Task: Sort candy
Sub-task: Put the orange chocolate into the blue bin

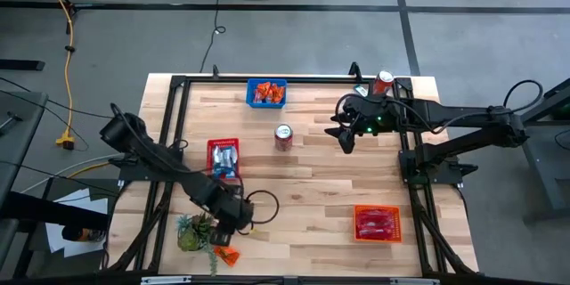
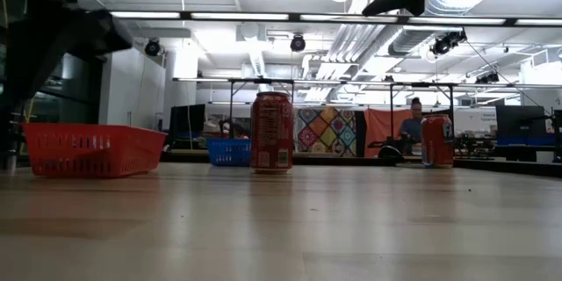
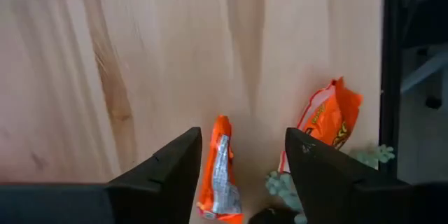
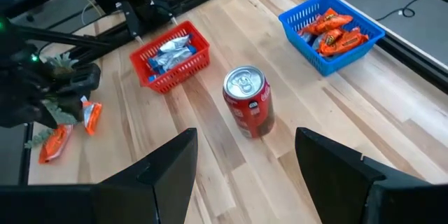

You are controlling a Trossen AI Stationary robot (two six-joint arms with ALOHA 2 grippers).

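Note:
My left gripper is open and low at the table's near left, beside the small green plant. An orange candy packet sits between its fingers, close to one finger. A second orange packet lies flat beside the plant. My right gripper is open and held high over the right side of the table. More candy fills three baskets: orange packets in the blue one, blue-and-white in the red one, pink-red in the orange one. My left gripper has the orange packet between its open fingers, which come at it from above. The packet is close against one finger. I cannot tell whether they touch.
One red can stands mid-table and another at the far right corner. A black frame rail borders the tabletop. Bare wood lies between the baskets. In the low view a person sits in the room behind.

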